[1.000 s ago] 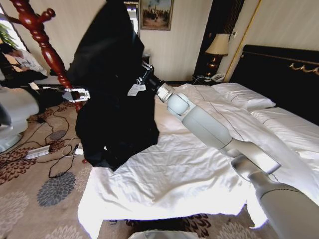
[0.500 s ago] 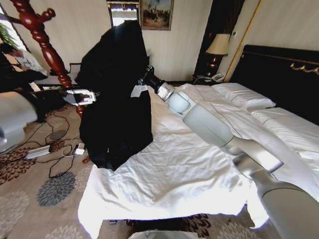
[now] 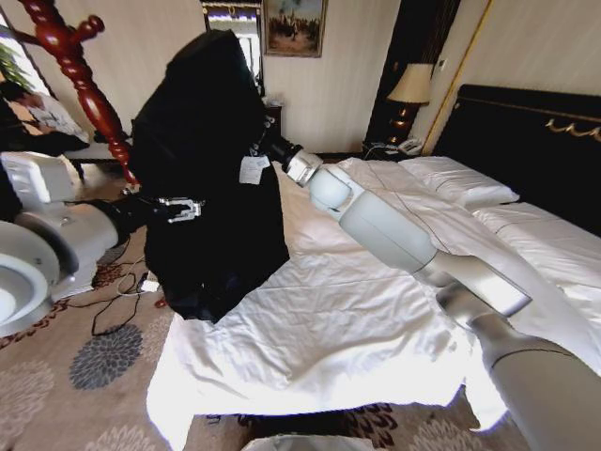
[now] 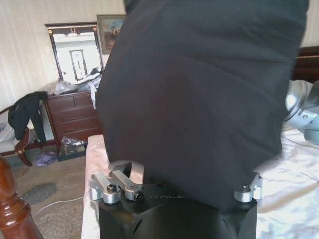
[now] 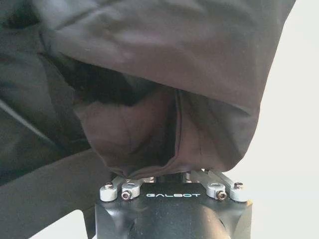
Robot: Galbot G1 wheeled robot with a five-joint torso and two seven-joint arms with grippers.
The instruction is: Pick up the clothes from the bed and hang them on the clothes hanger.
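Note:
The clothes (image 3: 211,188), a large black garment with a white label, hang in the air over the bed's (image 3: 357,319) near-left corner. My right gripper (image 3: 266,148) is shut on them near the collar; the right wrist view has folds of the clothes (image 5: 149,74) bunched between its fingers. My left gripper (image 3: 188,209) is against the garment's left side at mid-height. In the left wrist view its linkages stand spread wide and the clothes (image 4: 199,99) drape over its fingers. The red-brown clothes hanger (image 3: 83,80) rises to the left, its pole (image 4: 12,204) beside my left gripper.
Cables and a power strip (image 3: 70,287) lie on the patterned carpet under the stand. A dark dresser (image 4: 75,117) with a mirror stands by the far wall. The black headboard (image 3: 526,141) and a bedside lamp (image 3: 410,89) are at the right.
My left gripper has moved down and to the right, onto the garment's side. The garment's top has dropped a little and the cloth has swung slightly left.

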